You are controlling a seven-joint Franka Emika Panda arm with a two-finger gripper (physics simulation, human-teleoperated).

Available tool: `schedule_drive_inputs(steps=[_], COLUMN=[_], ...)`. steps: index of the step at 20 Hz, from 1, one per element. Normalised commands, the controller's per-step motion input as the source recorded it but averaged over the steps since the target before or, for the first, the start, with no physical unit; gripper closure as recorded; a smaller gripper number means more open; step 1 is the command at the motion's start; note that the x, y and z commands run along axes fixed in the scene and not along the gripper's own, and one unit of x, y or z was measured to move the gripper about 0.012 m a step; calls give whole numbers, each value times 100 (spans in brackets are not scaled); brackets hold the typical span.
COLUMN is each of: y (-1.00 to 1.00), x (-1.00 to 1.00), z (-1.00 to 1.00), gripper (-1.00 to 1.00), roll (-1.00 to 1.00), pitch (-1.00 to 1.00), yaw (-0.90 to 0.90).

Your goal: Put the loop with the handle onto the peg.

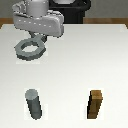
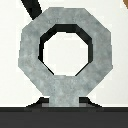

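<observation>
The loop with the handle is a flat grey ring. It hangs just above the white table at the back on the exterior view's left. My gripper is shut on its stubby tab handle. In the wrist view the ring fills the picture, and its handle runs into the dark gripper edge. The peg, an upright dark grey cylinder, stands near the front on the exterior view's left, well away from the ring. Part of the peg shows dark at the top left in the wrist view.
A brown wooden square block stands upright at the front on the exterior view's right, level with the peg. The white table ends at the back near the robot's black base.
</observation>
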Motion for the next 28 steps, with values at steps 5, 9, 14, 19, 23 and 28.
schedule_drive_inputs(steps=[5,9,14,19,23,28], y=[0,0,0,0,0,20], x=[0,75,100,100,75,0], z=[60,0,0,0,0,0], gripper=[100,100,100,100,100,100], roll=[0,0,0,0,0,0], pitch=[0,0,0,0,0,0], yaw=[0,0,0,0,0,0])
